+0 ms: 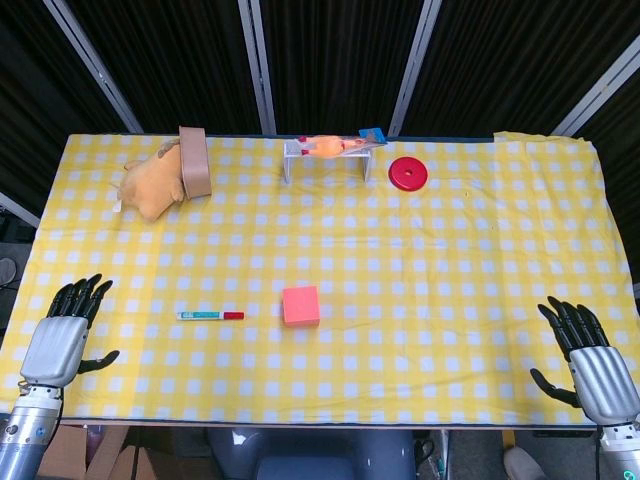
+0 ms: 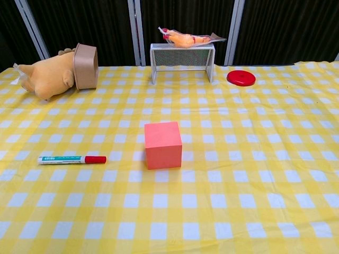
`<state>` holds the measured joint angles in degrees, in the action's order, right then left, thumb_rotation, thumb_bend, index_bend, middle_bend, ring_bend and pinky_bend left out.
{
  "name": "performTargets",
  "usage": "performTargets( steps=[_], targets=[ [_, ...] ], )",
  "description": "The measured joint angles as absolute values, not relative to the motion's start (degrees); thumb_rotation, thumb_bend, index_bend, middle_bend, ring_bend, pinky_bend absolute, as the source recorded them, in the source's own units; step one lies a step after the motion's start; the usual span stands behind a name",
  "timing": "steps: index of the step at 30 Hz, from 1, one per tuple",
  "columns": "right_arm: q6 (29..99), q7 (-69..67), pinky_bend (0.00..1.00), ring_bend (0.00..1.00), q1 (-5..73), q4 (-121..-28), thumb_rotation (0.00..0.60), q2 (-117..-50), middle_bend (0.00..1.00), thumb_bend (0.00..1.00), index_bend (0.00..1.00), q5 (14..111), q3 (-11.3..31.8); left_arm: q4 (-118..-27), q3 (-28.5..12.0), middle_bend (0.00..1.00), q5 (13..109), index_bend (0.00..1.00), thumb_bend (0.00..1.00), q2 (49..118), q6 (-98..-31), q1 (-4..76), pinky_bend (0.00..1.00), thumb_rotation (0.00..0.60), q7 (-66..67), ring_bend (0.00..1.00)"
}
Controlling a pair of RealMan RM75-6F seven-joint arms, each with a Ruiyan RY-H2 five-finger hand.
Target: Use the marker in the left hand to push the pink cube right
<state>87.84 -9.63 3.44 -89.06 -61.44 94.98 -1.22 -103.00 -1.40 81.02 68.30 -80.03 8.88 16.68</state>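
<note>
Covering the table we see a yellow-and-white checked cloth (image 1: pixel 420 260), dark curtain panels behind it. Landmark: pink cube (image 1: pixel 301 306), near centre. Marker (image 1: pixel 210 315) lies flat just left of the cube, red cap toward it, not held. Far behind the cube: white mesh rack (image 2: pixel 182 59) with a packaged rubber chicken on top, red disc (image 1: pixel 408 174) to its right, plush toy (image 1: pixel 155 183) far left. Left hand (image 1: pixel 70 335) well left of the cube, fingers apart, empty. Right hand (image 1: pixel 590 355) well right, fingers apart, empty.
</note>
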Motion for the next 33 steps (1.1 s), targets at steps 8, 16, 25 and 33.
performTargets(
  steps=[8,16,25,33],
  targets=[
    [88.0,-10.2,0.0,0.0,3.2,-88.9,0.6,-61.5,0.0,0.32,0.0,94.9,-1.3,-103.5,-1.3,0.0,81.0,0.0,0.1,68.1,-79.9,8.8,0.02,0.6,16.9,0.0],
    [87.2,-10.0,0.0,0.0,3.5,-89.3,0.6,-61.4,0.0,0.32,0.0,94.8,-1.4,-103.6,-2.3,0.0,78.3,0.14,0.11,68.3,-77.2,10.3,0.1,0.6,17.7,0.0],
    [87.5,-10.6,0.0,0.0,3.4,-89.2,0.6,-61.1,0.0,0.32,0.0,95.0,-1.5,-103.2,-6.9,0.06,66.4,0.39,0.24,70.8,-70.2,15.7,0.12,0.6,22.2,0.0],
    [87.2,-10.7,0.0,0.0,3.6,-89.2,0.6,-61.1,0.0,0.32,0.0,95.1,-1.5,-99.6,-9.7,0.07,56.9,0.45,0.26,78.4,-65.4,22.6,0.12,0.6,31.3,0.0]
  ],
)
